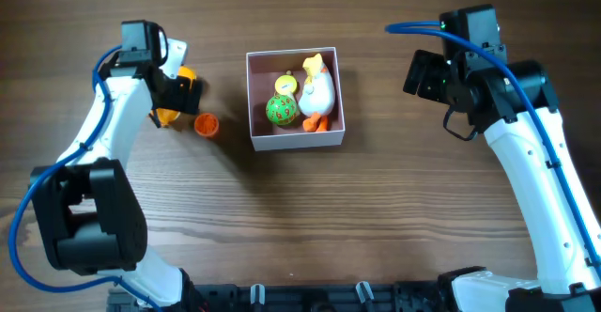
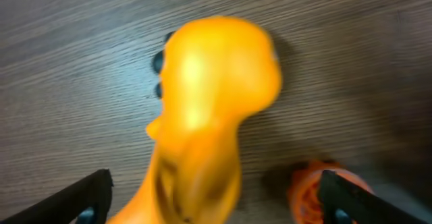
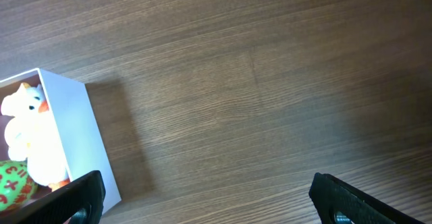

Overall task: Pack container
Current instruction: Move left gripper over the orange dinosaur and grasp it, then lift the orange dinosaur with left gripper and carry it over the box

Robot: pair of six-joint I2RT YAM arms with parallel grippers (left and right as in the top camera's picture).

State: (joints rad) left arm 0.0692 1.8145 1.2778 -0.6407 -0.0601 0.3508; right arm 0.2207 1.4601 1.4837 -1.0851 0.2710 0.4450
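At table's left, open jaws straddle a loose toy

Left gripper, jaws apart, brackets the orange toy, whose long axis runs 12 to 6 in the wrist view. The container lies at its 3 o'clock overhead. The right gripper hangs beyond, jaws apart and empty.

Dark brown bench, fine wood grain, as I read it on my overhead feed. Container: white walls, dull pinkish inside. In it I see a white duck with orange beak and feet, a green ball marked in red and yellow, and a yellow disc. Outside it are an orange toy with dark bumps and a smaller orange piece. Left arm and right arm are white and black, with blue cables.
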